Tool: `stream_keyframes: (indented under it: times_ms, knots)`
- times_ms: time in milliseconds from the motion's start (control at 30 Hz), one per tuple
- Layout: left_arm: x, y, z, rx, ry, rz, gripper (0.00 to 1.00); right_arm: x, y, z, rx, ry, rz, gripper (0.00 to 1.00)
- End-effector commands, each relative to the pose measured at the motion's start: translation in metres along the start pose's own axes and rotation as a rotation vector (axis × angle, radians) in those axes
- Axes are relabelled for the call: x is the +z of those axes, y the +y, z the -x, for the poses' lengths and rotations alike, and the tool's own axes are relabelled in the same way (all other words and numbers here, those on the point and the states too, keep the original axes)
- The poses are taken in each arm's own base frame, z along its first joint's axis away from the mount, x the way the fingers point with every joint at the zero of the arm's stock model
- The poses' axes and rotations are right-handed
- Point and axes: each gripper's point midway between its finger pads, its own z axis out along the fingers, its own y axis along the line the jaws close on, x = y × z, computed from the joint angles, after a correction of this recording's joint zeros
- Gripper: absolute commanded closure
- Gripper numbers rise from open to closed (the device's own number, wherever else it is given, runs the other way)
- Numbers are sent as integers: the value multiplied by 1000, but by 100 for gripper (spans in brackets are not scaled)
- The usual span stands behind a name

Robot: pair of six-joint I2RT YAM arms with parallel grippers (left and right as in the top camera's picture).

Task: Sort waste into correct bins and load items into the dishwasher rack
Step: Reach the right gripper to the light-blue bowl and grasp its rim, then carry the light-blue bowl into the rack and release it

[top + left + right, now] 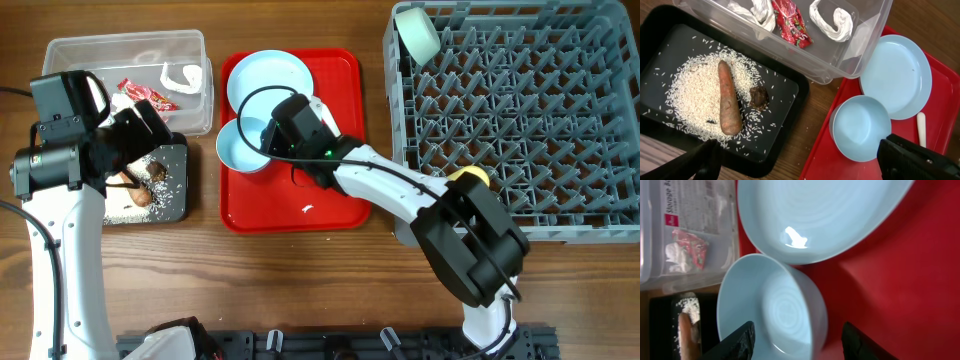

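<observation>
My right gripper (pixel 268 135) (pixel 800 342) is open, straddling the right wall of the whitish-blue bowl (pixel 775 305) (pixel 232 150) on the red serving tray (pixel 290 215). The pale blue plate (pixel 268 75) lies beside the bowl, and the white spoon (pixel 921 130) lies on the tray. My left gripper (pixel 810 162) (pixel 150 135) is open and empty above the black tray (pixel 785 85), which holds rice (pixel 690 85), the carrot stick (pixel 729 102) and the brown lump (pixel 759 96). The clear tub (pixel 125 45) holds the red wrapper (pixel 790 22) and paper scraps (pixel 832 20).
The grey dishwasher rack (pixel 520 120) fills the right side. The mint-green bowl (pixel 417 33) sits in its far left corner. The yellow cup (pixel 470 175) is at its near left edge, partly behind my right arm. The wood between the trays is bare.
</observation>
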Motion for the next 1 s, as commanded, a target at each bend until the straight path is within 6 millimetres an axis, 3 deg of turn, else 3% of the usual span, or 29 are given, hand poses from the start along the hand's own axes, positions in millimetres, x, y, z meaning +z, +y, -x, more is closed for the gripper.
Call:
stream_keyframes:
  times_ms: [0, 233, 367, 700, 833, 967]
  knots:
    - [-4, 2, 5, 1, -21, 10, 0, 21, -16, -24, 14, 76, -22, 49]
    - [-4, 2, 5, 1, -21, 10, 0, 23, -18, -27, 12, 84, -29, 74]
    - [-4, 2, 5, 1, -21, 10, 0, 23, -21, -28, 11, 90, -40, 95]
    - [-4, 2, 5, 1, -21, 10, 0, 14, -25, -16, -48, 115, -18, 96]
    - [-4, 2, 5, 2, -21, 10, 0, -7, -18, 8, -108, 94, 19, 96]
    - [-4, 2, 5, 1, -21, 10, 0, -50, -16, 51, -224, -51, -50, 96]
